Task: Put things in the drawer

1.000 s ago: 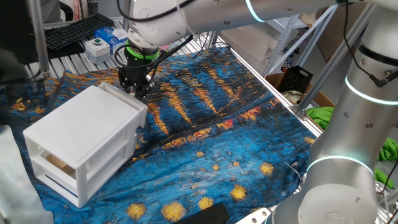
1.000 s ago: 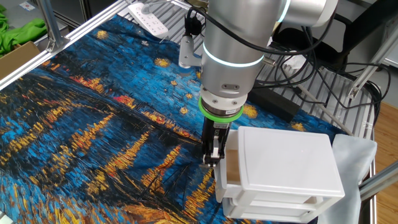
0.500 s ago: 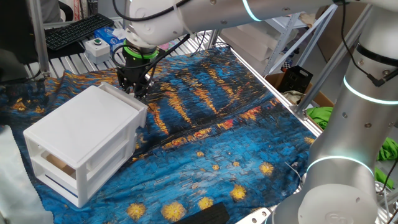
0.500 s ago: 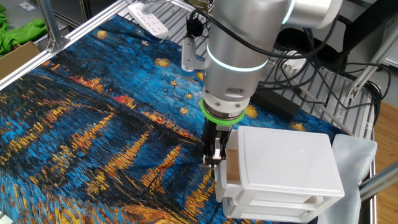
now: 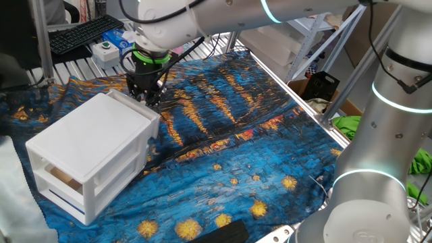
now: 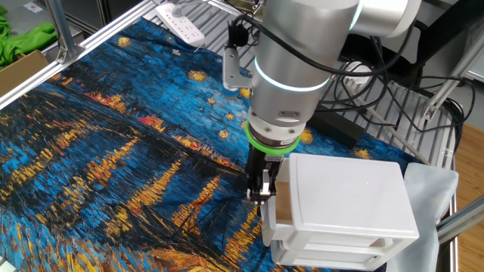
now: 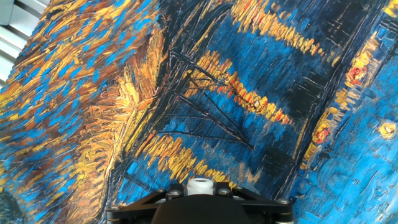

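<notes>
Two drawers sit in the white cabinet (image 5: 91, 155) at the near left of one fixed view, and something tan shows through the cabinet's open back. The gripper (image 5: 146, 99) hangs pointing down at the cabinet's far corner, just beside the box, over a blue and gold painted cloth (image 5: 236, 155) that covers the table. Its dark fingers stand close together here, though I cannot tell from this side whether they pinch anything. A keyboard (image 5: 84, 32) lies at the far left.

From the other fixed view the gripper (image 6: 259, 189) is right against the cabinet's (image 6: 348, 200) left face, at the height of the upper drawer (image 6: 283, 209), whose white front edge is next to the fingers (image 6: 253, 180). The jaws look narrowly parted (whether they clamp the drawer edge I cannot tell). A white power strip (image 6: 180, 23) lies at the far edge of the cloth (image 6: 98, 151).

The hand view shows only the cloth (image 7: 205, 93) below and the dark hand housing at the bottom edge; the fingertips are not visible.
</notes>
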`<state>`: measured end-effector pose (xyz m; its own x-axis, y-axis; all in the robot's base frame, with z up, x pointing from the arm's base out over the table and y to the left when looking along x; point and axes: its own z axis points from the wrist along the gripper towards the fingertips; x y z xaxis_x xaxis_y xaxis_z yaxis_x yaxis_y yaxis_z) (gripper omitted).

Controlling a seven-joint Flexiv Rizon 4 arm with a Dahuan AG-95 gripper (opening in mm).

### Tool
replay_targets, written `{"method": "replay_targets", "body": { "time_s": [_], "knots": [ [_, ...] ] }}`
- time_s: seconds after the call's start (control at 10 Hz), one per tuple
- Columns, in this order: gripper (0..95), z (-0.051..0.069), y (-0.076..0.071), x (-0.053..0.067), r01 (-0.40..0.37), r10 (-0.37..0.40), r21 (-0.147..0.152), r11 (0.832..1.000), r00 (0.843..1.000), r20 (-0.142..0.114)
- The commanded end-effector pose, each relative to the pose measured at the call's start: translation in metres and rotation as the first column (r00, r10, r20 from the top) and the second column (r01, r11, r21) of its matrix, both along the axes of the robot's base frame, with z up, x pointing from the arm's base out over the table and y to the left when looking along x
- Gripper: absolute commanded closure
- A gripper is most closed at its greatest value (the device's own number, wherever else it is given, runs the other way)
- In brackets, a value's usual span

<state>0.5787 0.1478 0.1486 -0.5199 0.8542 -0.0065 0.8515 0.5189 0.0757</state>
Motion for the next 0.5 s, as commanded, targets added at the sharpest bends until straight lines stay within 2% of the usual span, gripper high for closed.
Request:
{"method": "replay_targets", "body": {
  "time_s": [0.1,0.5],
  "knots": [
    [95.0,-0.0004,0.0004,0.0006,0.002,-0.002,-0.004,1.000,1.000,-0.003],
    [95.0,-0.0003,0.0006,0.0005,-0.002,0.002,-0.003,1.000,1.000,-0.002]
  ]
}}
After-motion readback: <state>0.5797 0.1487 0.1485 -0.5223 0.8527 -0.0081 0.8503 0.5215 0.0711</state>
